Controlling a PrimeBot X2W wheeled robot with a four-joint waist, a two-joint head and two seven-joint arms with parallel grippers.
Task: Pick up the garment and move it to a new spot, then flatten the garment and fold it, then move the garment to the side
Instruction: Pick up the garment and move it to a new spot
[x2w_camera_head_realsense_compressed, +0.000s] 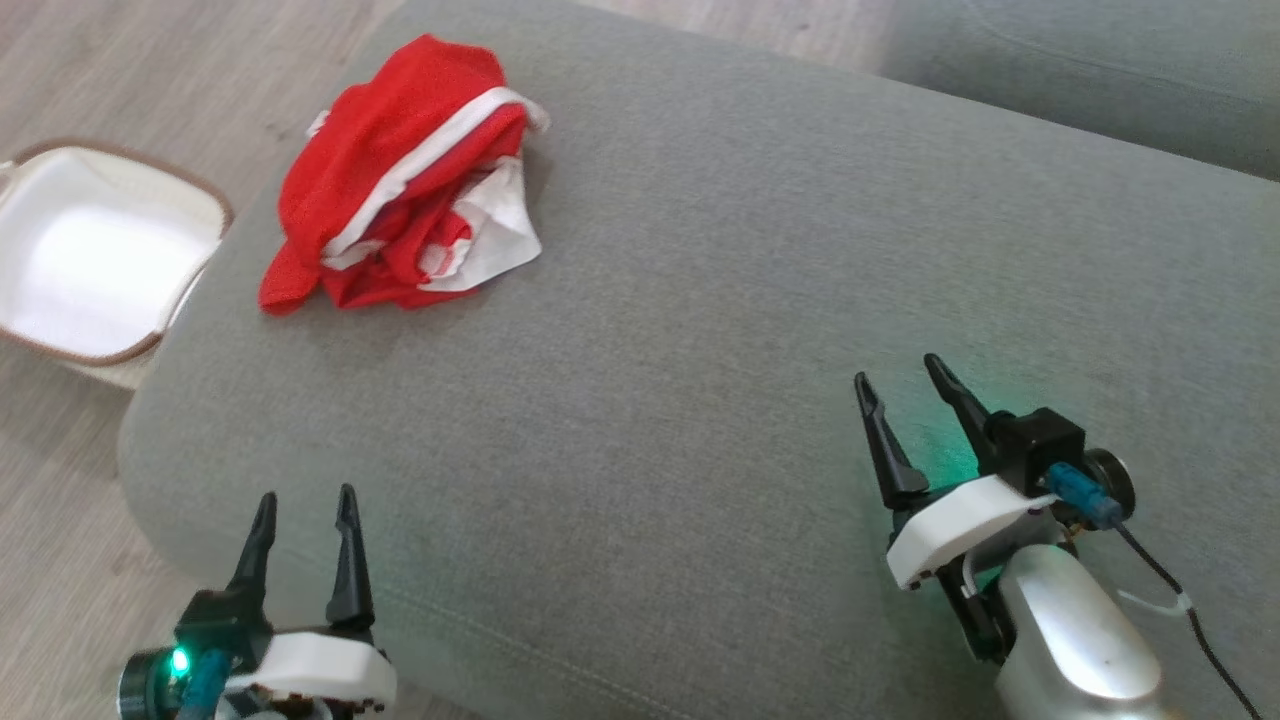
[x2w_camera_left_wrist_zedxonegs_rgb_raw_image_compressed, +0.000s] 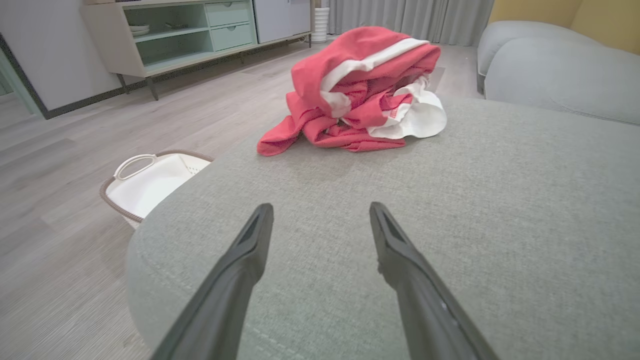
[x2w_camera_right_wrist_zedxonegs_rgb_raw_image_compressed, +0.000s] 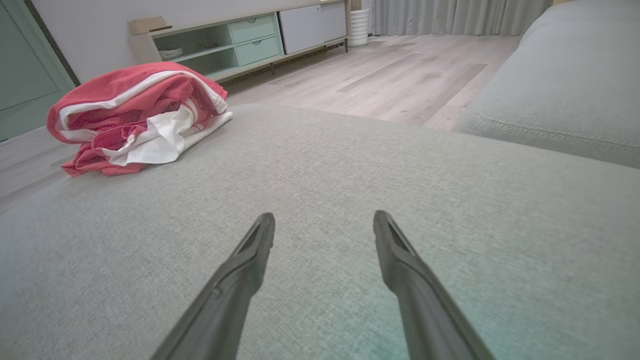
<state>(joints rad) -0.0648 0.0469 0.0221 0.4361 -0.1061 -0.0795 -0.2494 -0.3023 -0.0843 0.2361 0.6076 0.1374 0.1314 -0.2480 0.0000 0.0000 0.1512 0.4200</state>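
The garment (x2w_camera_head_realsense_compressed: 400, 180), a crumpled red heap with white bands, is lying on the grey cushion (x2w_camera_head_realsense_compressed: 720, 330) straight ahead of the left gripper (x2w_camera_head_realsense_compressed: 307, 494) and a touch to its right, well apart from the fingertips. From the right gripper (x2w_camera_head_realsense_compressed: 897, 368) it is sitting far ahead and off to the left. Its long axis, going by the white band, is running diagonally, from a near-left end toward a far-right end as the left gripper is facing it. The left arm is looking the nearer of the two, so I am judging that the coming reach belongs to it, forward along its own fingers. Both grippers are hovering over bare cushion with jaws spread wide, grasping nothing. Ahead and to the left of the left gripper, just beside the cushion's edge, a white basket (x2w_camera_head_realsense_compressed: 215, 205) is standing on the wooden floor (x2w_camera_head_realsense_compressed: 60, 560), and nothing is showing inside it.
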